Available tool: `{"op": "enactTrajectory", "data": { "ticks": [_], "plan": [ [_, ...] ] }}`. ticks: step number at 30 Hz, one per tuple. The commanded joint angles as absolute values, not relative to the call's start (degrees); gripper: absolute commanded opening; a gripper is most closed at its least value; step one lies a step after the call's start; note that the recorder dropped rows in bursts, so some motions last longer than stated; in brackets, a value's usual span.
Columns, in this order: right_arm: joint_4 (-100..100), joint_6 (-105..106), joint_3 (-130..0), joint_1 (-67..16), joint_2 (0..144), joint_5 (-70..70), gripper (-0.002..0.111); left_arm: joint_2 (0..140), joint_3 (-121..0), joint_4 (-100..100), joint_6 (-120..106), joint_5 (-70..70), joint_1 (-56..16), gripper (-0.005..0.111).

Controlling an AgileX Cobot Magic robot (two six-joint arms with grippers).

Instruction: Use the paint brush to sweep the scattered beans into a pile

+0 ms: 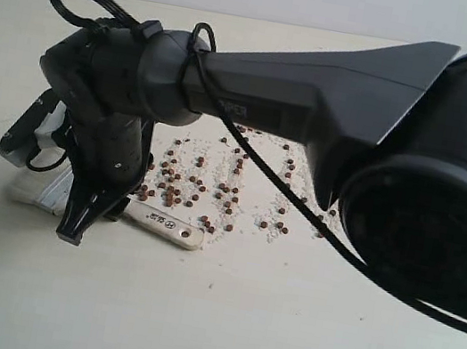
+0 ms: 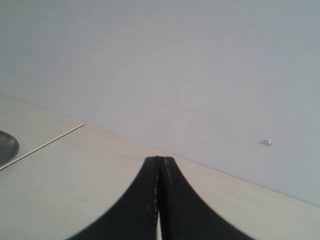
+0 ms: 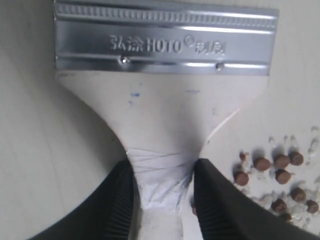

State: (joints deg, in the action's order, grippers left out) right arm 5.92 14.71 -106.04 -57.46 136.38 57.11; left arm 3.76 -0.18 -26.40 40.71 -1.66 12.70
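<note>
Paint brush (image 3: pixel 165 115), wide, cream-handled, silver-banded, lies left of reddish-brown beans (image 1: pixel 204 189). Right pincer (image 3: pixel 162 177) straddles its handle, clamp unclear. Next, squeeze and lift. Left pincer (image 2: pixel 159 167) is pressed together.

R gripper (image 3: pixel 164 169) straddles paint brush (image 3: pixel 170 117) at the narrow neck of its cream handle. Black fingers (image 3: pixel 119 205) sit one each side, pressed to the neck w/ no gap visible. Neck is wrapped in whitish tape (image 3: pixel 161 177). Silver ferrule (image 3: pixel 165 42) is embossed "HOTO" plus Chinese chars and has two rivets (image 3: pixel 123 60). Bristles are out of frame. Reddish-brown beans (image 3: pixel 281 161) lie just beside the handle, approx a dozen, mixed w/ pale grit (image 3: pixel 314 145), on a cream tabletop (image 3: pixel 35 150).
</note>
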Motion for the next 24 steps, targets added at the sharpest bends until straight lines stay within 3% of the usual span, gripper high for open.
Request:
{"op": "enactTrajectory", "data": {
  "ticks": [1, 24],
  "plan": [
    [6.1, 14.7, -106.2, -57.2, 137.4, 58.8, 0.000, 3.5, 0.0, -26.4, 40.6, -1.9, 12.6, 0.000],
    [11.3, 7.3, -106.2, -57.3, 131.0, 55.9, 0.000, 3.5, 0.0, -26.4, 40.6, -1.9, 12.6, 0.000]
  ]
}}
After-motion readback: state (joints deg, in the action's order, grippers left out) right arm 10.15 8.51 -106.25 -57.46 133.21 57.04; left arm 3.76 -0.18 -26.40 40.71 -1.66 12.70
